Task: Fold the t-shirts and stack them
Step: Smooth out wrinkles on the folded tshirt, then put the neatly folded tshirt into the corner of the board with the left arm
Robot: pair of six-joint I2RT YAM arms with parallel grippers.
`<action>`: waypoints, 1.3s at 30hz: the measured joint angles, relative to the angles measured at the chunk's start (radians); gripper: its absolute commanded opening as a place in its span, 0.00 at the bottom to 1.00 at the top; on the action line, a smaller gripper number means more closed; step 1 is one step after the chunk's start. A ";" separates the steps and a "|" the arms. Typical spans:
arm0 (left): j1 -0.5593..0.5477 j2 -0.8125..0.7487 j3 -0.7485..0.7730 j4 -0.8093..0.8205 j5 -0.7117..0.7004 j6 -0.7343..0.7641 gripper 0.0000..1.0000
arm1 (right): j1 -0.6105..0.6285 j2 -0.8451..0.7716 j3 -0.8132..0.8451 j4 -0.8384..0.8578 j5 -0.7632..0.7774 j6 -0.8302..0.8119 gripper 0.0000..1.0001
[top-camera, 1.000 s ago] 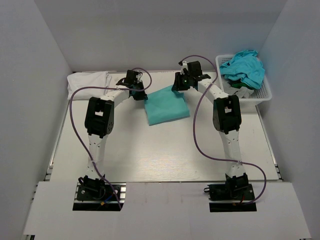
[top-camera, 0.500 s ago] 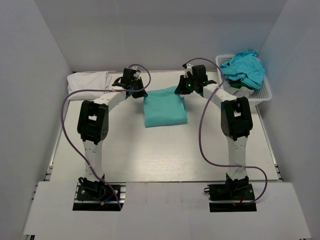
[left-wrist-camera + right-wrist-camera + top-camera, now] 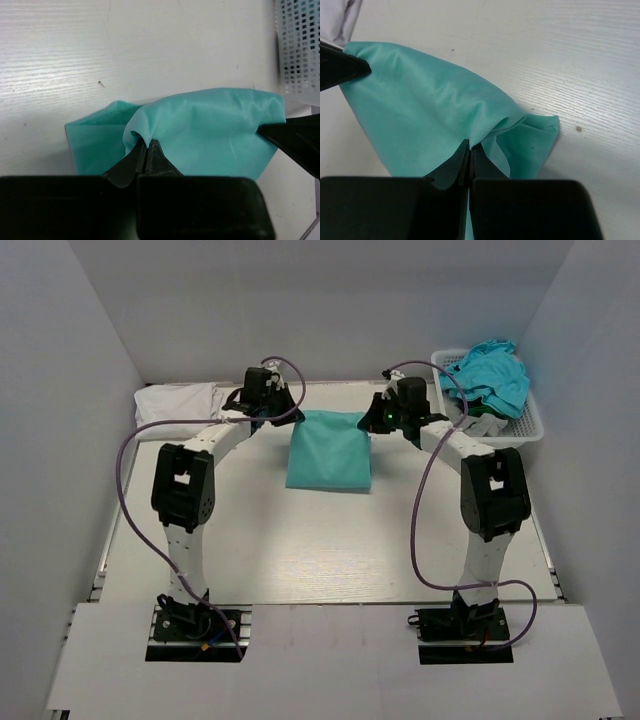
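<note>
Top external view shows a mint-green t-shirt [image 3: 328, 450] lying folded on the table [image 3: 300, 550]. It sits in the far half of the table, about midway between the left and right edges. Its near part lies flat.

The left gripper [image 3: 286, 414] is at the shirt's far left corner. The left wrist view shows its two fingers pressed tight together with a bunch of the green cloth pinched between them. The right gripper [image 3: 369, 420] is at the shirt's far right corner. The right wrist view shows its fingers closed tight on a fold of the same cloth. The far edge of the shirt is pulled up a little off the table between the two grippers.

A white t-shirt [image 3: 175, 400] lies in the far left corner of the table, well apart from the green one. A white basket [image 3: 530, 425] stands in the far right corner. Turquoise t-shirts [image 3: 490, 375] are piled in it and stick up over its rim.
</note>
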 measured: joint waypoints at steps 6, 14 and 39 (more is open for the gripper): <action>0.000 0.175 0.139 -0.036 -0.013 0.000 0.00 | -0.023 0.128 0.059 -0.010 0.053 0.077 0.00; -0.002 0.378 0.330 -0.142 -0.066 -0.001 0.41 | -0.064 0.309 0.174 -0.061 0.033 0.158 0.16; -0.067 0.168 0.101 -0.309 -0.119 0.065 0.87 | -0.072 -0.118 -0.075 -0.073 -0.054 0.086 0.91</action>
